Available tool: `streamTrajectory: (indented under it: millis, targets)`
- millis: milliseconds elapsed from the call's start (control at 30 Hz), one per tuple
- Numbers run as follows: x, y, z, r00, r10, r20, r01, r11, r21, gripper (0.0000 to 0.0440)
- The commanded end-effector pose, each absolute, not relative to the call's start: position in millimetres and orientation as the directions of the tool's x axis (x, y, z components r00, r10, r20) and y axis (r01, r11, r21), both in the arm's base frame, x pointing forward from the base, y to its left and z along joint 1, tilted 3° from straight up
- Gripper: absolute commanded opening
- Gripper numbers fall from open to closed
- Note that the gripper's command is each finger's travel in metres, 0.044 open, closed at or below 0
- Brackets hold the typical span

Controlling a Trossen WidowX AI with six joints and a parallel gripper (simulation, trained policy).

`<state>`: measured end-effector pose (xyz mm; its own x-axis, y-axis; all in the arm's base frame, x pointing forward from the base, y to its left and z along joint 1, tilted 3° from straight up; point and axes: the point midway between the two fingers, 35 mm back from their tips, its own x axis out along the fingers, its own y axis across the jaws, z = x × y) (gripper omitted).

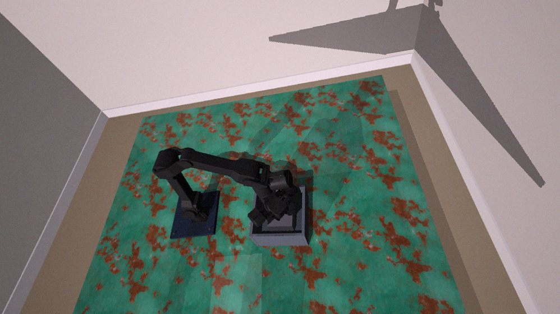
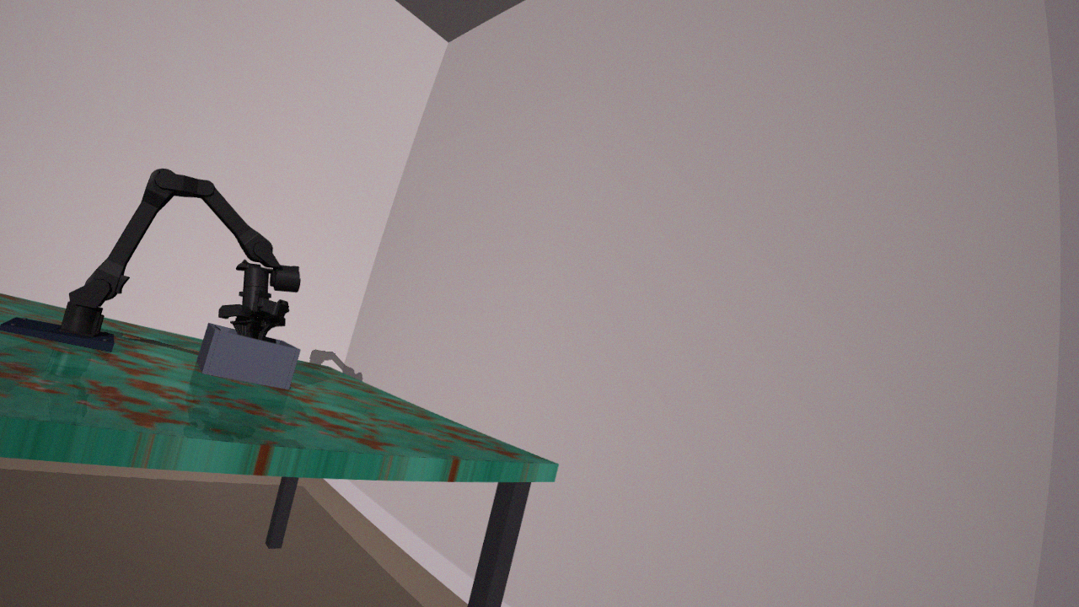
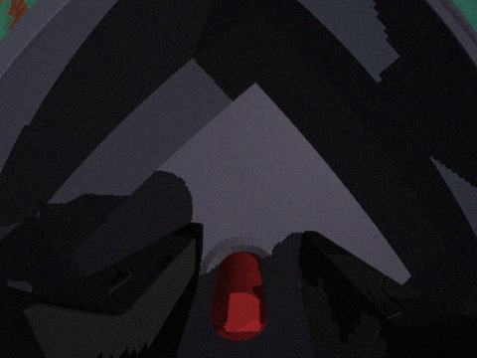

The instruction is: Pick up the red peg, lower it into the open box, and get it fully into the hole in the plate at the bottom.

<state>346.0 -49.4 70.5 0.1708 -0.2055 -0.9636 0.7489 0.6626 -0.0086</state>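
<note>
The bright red peg (image 3: 238, 310), shown only in the wrist view, stands between the gripper's (image 1: 276, 212) (image 2: 254, 335) (image 3: 250, 234) spread jaws.

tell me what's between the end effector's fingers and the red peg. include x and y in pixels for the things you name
In the wrist view, no object lies between the end effector (image 3: 250, 239) and the red peg (image 3: 238, 303), only open gaps on both sides.

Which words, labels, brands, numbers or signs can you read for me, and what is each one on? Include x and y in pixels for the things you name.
None that I can read.
The arm (image 1: 212, 163) (image 2: 134, 230), gripper (image 3: 251, 241), box (image 1: 281, 240) (image 2: 249, 361) and red peg (image 3: 239, 298) show no legible text; anything tiny on the dark arm would be too small to make out.
</note>
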Motion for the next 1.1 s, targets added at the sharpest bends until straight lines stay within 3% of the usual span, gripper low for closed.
streamTrajectory:
  millis: [0, 267, 300, 1067]
  targets:
    - [352, -53, 68, 0.160, -0.187, -0.969, 0.733, 0.681, -0.011, 0.0223]
    - [378, -52, 85, 0.190, -0.136, -0.972, 0.711, 0.702, 0.041, 0.0433]
    - [381, -51, 87, 0.192, -0.127, -0.973, 0.708, 0.704, 0.048, 0.0440]
    - [440, -16, 137, 0.273, 0.032, -0.962, 0.631, 0.749, 0.204, 0.0440]
